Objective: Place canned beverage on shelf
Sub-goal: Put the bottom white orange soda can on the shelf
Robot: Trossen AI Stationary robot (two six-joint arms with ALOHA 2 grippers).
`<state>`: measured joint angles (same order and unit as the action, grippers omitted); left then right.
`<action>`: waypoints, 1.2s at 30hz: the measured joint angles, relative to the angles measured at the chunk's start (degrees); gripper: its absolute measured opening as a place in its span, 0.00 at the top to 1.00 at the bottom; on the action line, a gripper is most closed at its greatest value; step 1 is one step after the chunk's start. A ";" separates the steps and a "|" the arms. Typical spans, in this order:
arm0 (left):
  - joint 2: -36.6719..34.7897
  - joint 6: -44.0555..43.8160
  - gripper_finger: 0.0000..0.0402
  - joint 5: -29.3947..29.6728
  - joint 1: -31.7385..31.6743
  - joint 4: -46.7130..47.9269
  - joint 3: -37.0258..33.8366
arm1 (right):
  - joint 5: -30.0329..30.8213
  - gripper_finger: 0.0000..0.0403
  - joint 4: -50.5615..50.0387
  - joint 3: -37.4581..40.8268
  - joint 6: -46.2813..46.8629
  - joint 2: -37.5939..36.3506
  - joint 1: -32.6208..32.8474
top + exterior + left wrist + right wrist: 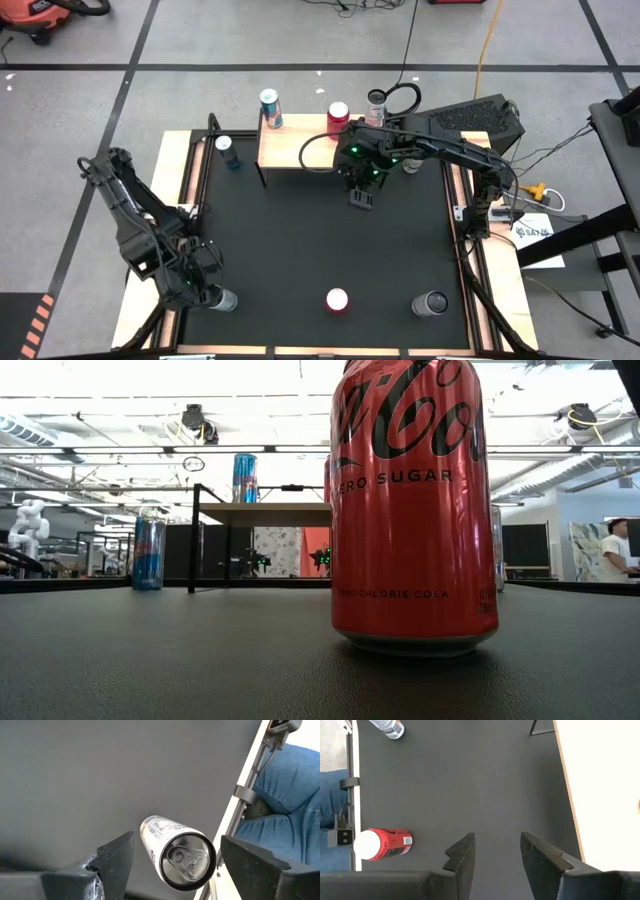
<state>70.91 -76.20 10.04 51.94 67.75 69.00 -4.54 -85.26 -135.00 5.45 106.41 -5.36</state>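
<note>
Between the left claw's spread fingers stands a silver can, upright, not yet pinched.
Seen from above, that can sits at the surface's near left corner, well apart from the shelf at the far edge; the left arm is plainly nearer. The right claw hovers just in front of the shelf, fingers parted and empty.

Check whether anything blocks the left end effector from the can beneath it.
Nothing visible does. The left end effector hangs open over the silver can at the mat's near left corner, one finger on each side, with no other object between them.
</note>
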 joint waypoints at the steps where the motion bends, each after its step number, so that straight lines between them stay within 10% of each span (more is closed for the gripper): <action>1: 0.00 0.01 0.25 -0.63 -0.24 -0.06 -0.01 | 0.00 0.64 -0.43 0.00 0.69 0.02 0.02; 36: 12.62 -0.84 0.25 -12.51 -0.61 -1.07 -0.04 | 0.00 0.64 -2.66 0.00 -0.23 0.02 0.10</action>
<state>83.54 -77.04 -2.47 51.33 66.68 68.97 -4.54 -87.92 -135.00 5.21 106.43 -5.26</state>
